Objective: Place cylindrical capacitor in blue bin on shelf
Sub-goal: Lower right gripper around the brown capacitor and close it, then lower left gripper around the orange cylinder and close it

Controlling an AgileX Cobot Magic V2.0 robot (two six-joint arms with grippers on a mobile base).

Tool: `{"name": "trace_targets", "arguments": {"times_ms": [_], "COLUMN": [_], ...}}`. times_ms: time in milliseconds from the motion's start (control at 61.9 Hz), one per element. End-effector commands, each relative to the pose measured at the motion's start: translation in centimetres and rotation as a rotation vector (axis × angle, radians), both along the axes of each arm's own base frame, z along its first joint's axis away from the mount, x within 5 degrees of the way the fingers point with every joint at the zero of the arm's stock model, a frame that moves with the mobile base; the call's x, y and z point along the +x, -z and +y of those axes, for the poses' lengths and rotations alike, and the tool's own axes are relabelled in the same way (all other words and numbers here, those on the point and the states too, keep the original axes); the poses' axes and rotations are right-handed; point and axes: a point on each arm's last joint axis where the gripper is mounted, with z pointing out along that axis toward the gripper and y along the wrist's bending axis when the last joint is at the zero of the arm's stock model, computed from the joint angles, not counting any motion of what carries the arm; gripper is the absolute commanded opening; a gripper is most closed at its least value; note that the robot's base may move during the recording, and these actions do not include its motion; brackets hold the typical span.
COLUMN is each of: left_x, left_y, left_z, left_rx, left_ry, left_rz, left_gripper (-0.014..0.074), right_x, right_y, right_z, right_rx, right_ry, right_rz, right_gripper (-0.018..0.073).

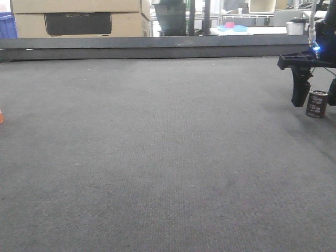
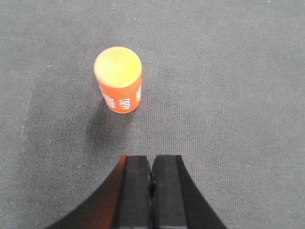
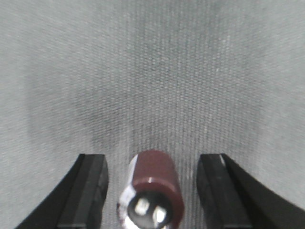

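The cylindrical capacitor (image 1: 316, 103) stands upright on the grey desk (image 1: 157, 157). It is far over on the right side, nearer the far edge than the near one. It is dark with pale print on its side.

The right tool (image 1: 316, 97) hangs over it, opened wide. One black finger is on each side of the capacitor. There is a gap on both sides, so neither finger touches it. In the right wrist view the capacitor (image 3: 152, 191) sits in the middle between the two fingers of the right tool (image 3: 152, 160). It looks brown there, with a shiny end facing the camera.

That close view is blurry and the bottom of the capacitor is cut off. In the front view the picture edge cuts off the finger on the right.

The left tool (image 2: 152, 160) is squeezed together with nothing between its fingers. An orange can (image 2: 118, 78) stands upright ahead of it, well apart. In the front view only a sliver of the orange can (image 1: 1, 116) shows at the left edge.

Behind the desk are a cardboard box (image 1: 79, 21) and a blue thing (image 1: 6, 25), which is too cut off to name.
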Motion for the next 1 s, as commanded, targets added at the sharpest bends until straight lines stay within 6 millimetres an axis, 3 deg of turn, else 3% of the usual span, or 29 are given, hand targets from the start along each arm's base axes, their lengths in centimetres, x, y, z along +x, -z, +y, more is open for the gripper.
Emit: {"name": "trace_targets", "arguments": {"times_ms": [0, 598, 711, 840, 985], "left_x": [0.1, 0.1, 0.1, 0.3, 1.2], "left_y": [-0.3, -0.3, -0.4, -0.5, -0.8], "left_z": [0.0, -0.2, -0.2, -0.1, -0.1], "left_rx": [-0.015, -0.034, -0.035, -0.028, 0.001], "left_ry": [-0.007, -0.009, -0.009, -0.007, 0.004], "left_rz": [-0.012, -0.012, -0.02, -0.039, -0.122], "left_gripper": [-0.0111, -0.0111, -0.0111, -0.0063, 0.0158], "right_x": [0.2, 0.0, 0.0, 0.0, 0.1], "right_y": [-0.4, 0.3, 0.3, 0.3, 0.3], "right_z": [-0.1, -0.1, -0.1, -0.1, -0.1], "right_rx": [0.004, 0.002, 0.002, 0.002, 0.002], "right_ry": [0.005, 0.003, 0.003, 0.003, 0.003], "right_rz": [-0.02, 0.024, 0.024, 0.024, 0.022], "right_gripper": [0.0298, 0.0292, 0.0144, -0.0157, -0.0162]}}
